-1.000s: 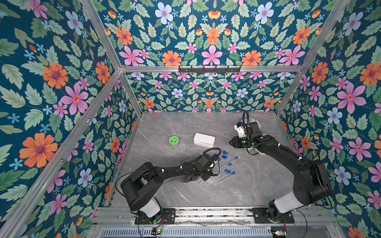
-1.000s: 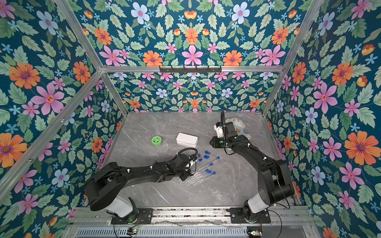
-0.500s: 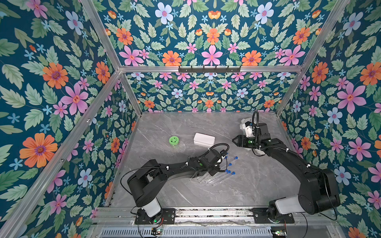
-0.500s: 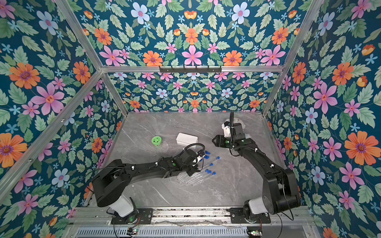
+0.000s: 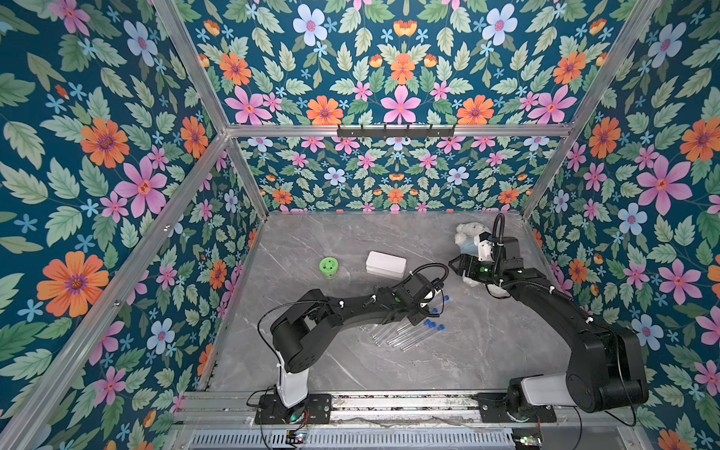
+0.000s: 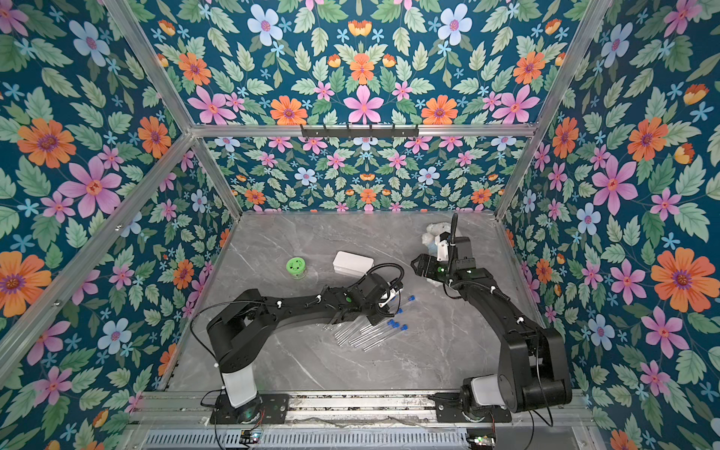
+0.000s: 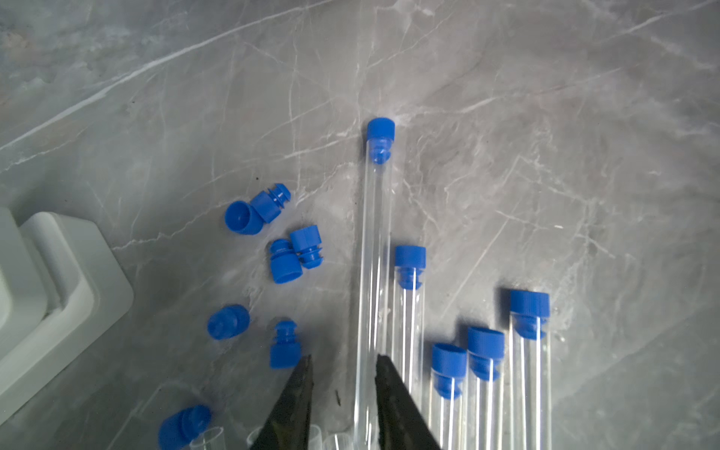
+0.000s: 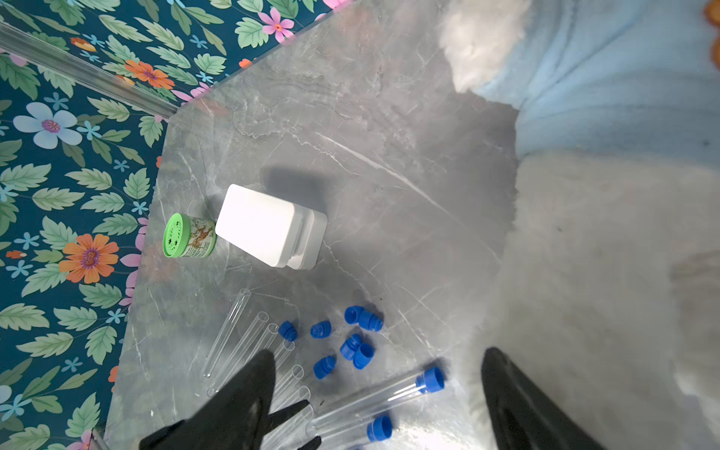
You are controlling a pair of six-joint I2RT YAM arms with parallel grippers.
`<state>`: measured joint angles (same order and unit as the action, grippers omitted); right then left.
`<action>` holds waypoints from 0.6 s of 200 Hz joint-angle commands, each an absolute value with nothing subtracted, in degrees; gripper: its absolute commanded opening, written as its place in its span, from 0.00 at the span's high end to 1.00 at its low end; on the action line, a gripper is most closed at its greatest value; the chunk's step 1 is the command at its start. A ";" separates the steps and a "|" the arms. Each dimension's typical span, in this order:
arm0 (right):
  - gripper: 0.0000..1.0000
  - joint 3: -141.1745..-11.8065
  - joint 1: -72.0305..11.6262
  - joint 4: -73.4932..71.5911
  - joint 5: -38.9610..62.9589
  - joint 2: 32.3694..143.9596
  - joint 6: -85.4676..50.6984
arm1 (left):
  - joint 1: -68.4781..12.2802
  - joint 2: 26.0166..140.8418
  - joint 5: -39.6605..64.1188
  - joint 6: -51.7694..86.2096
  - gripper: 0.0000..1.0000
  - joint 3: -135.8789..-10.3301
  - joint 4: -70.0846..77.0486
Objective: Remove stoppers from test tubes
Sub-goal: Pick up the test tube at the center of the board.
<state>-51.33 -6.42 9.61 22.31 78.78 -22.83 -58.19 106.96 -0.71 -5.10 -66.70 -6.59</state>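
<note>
Stoppers (image 7: 286,265): ribbed blue plastic plugs; test tubes (image 7: 374,253) slim, clear.

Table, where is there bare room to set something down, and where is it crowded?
Free: the strip between the back wall and the green-lidded jar and white box; the stretch between the test tubes and the front rail. Crowded: loose stoppers and left gripper between box and tubes.

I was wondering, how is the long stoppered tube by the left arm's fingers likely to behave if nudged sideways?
The tube is round and lies flat on the table, so it would probably roll. Its blue stopper is wider than its body, so it may veer in an arc. The clear wall looks slick and possibly fragile.
</note>
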 commanded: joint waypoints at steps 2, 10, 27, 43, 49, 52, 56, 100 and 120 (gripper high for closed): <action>0.14 -50.61 -5.72 6.73 22.54 77.78 -24.65 | -58.36 107.64 0.31 -6.32 0.68 -67.47 -7.38; 0.13 -50.42 -5.68 6.59 22.43 77.56 -24.83 | -58.36 107.90 0.18 -6.42 0.68 -67.57 -7.47; 0.11 -50.26 -5.56 6.42 22.15 77.28 -24.90 | -58.39 108.56 0.18 -6.48 0.68 -67.89 -7.65; 0.11 -49.97 -5.39 6.29 22.15 77.18 -25.09 | -58.40 109.23 0.23 -6.48 0.68 -68.11 -7.65; 0.10 -49.99 -5.37 6.16 22.15 77.08 -25.14 | -58.53 109.59 0.28 -6.58 0.68 -68.33 -7.65; 0.10 -49.97 -5.36 6.15 22.10 77.08 -25.14 | -58.51 109.71 0.27 -6.52 0.68 -68.46 -7.65; 0.11 -49.85 -5.36 6.16 22.06 77.08 -25.24 | -58.47 109.84 0.31 -6.59 0.68 -68.53 -7.65; 0.10 -49.68 -5.14 5.71 22.50 76.99 -25.43 | -58.53 111.56 0.27 -6.91 0.68 -69.94 -7.73; 0.10 -49.75 -5.12 5.54 23.00 77.26 -25.50 | -58.53 112.10 0.01 -7.01 0.68 -70.18 -7.89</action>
<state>-49.80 -5.13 7.29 22.33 77.19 -24.95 -58.54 111.57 0.12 -6.24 -69.67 -7.33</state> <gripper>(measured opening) 0.898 0.321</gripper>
